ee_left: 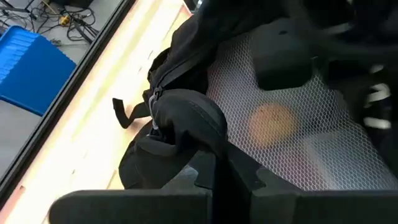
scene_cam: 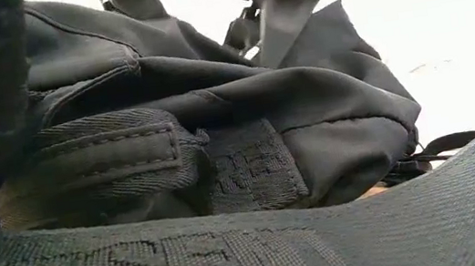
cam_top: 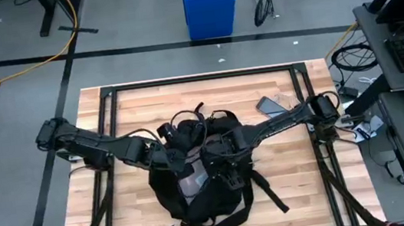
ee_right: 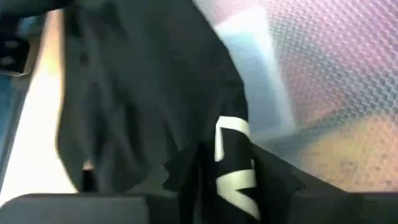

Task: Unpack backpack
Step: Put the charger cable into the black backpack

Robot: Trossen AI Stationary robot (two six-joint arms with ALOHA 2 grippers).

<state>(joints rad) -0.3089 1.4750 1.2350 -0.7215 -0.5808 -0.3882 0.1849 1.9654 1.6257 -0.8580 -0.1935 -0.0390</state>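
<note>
The black backpack (cam_top: 202, 178) lies on the middle of the wooden table (cam_top: 304, 193), its opening spread. A mesh inner pocket (ee_left: 292, 130) shows inside, with a round orange thing (ee_left: 271, 123) behind the mesh. My left gripper (cam_top: 170, 157) is at the opening's left side, shut on the black fabric. My right gripper (cam_top: 218, 153) is at the opening's right side, shut on fabric that bears white lettering (ee_right: 233, 168). In the low view the backpack (scene_cam: 218, 126) fills the picture, with a strap (scene_cam: 235, 253) lying in front. My left gripper pinches a bunched fold of the backpack's black fabric at the opening's rim (ee_left: 186, 121) between its two fingers. The fold bulges up over the fingertips, and the bag's body lies on the table. My right gripper pinches a fold of the backpack's fabric beside the white lettering (ee_right: 231, 186) between its two fingers. The fabric stands up from the fingers, next to the mesh pocket (ee_right: 323, 74). The bag's body stays on the table.
A dark phone (cam_top: 271, 105) lies on the table at the far right. Loose straps (cam_top: 270, 193) trail from the bag toward the near edge. A blue bin (cam_top: 209, 4) stands on the floor beyond the far edge. Bare wood lies left and right of the bag.
</note>
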